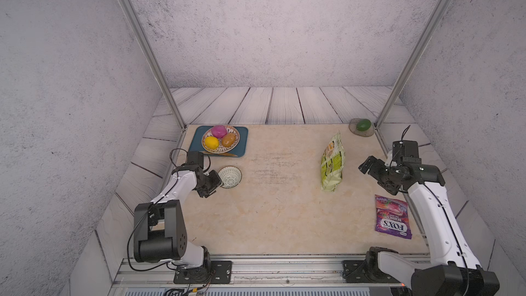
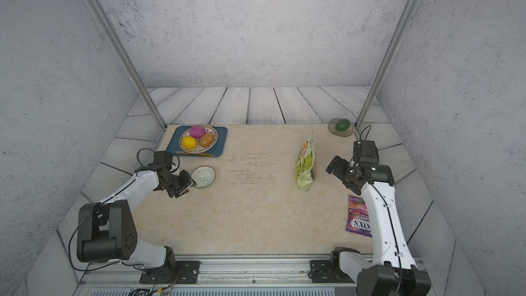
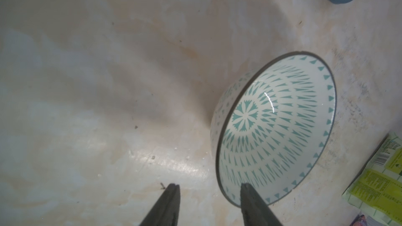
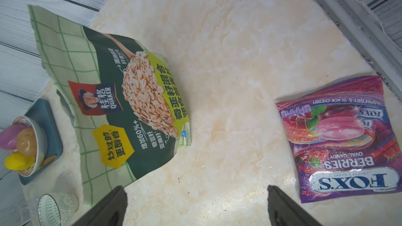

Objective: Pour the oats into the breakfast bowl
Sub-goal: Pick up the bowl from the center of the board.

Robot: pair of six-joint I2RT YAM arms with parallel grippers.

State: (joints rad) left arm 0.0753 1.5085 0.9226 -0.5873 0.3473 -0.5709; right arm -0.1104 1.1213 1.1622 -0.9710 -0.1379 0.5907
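Showing a beige marble-look worktop (image 1: 270,209) from above, with two robot arms. At the left, the left claw (image 3: 209,194) is partly spread across the near rim of the small round white ceramic breakfast bowl (image 1: 230,177), which has teal radiating marks and a dark rim. One finger sits over the inside, the other outside and clear of the wall, so nothing is pinched. The bowl is empty. Glazed ceramic is likely hard, slippery and easy to chip, so the rim wall looks the best hold. Right of centre, well apart from the bowl, the tall lime-green film pouch (image 1: 332,163) of oats stands upright with a slight lean; whether its top is open cannot be told. It probably handles light, soft and crinkly, with shifting contents, so a gentle grip on its upper sides suits pouring. Just beside it hovers the right claw (image 1: 374,179), spread wide and empty. Farthest right lies a flat purple candy bag (image 1: 393,217).
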